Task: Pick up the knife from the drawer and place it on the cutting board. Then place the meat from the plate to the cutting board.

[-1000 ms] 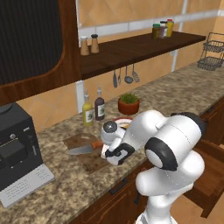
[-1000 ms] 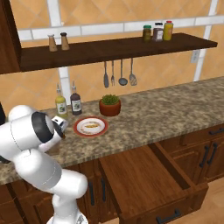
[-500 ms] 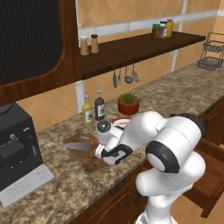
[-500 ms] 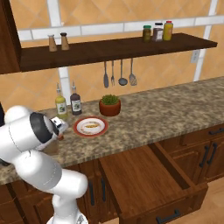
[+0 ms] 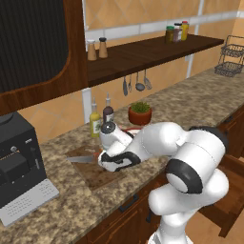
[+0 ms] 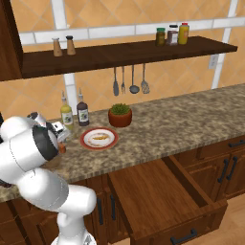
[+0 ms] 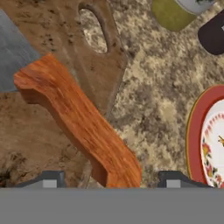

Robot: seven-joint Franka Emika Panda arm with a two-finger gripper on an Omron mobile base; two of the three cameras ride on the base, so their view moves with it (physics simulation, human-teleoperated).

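Change: since a second ago the arm has swung further left along the counter, over the knife [image 7: 78, 120] on the cutting board [image 5: 95, 172].
Gripper: the gripper [image 5: 106, 157] hangs low over the board's right end, beside the bottles; in the hand view its two dark tips sit either side of the handle's near end, open and not touching it.
Knife: orange-brown handle slants up and left in the hand view, the grey blade lying over the dark board; in the left base view the blade [image 5: 80, 159] points left from the hand.
Cutting board: dark brown, on the granite counter [image 6: 191, 112] between the coffee machine [image 5: 19, 167] and the plate.
Plate: red-rimmed plate [image 6: 99, 139] sits just right of the board, holding the thin orange-yellow meat [image 6: 98, 138].
Drawer: the drawer [image 6: 162, 196] stands pulled open below the counter, to the robot's right.
Background: two bottles [image 6: 74, 112] and a potted plant [image 6: 120, 115] stand against the wall.
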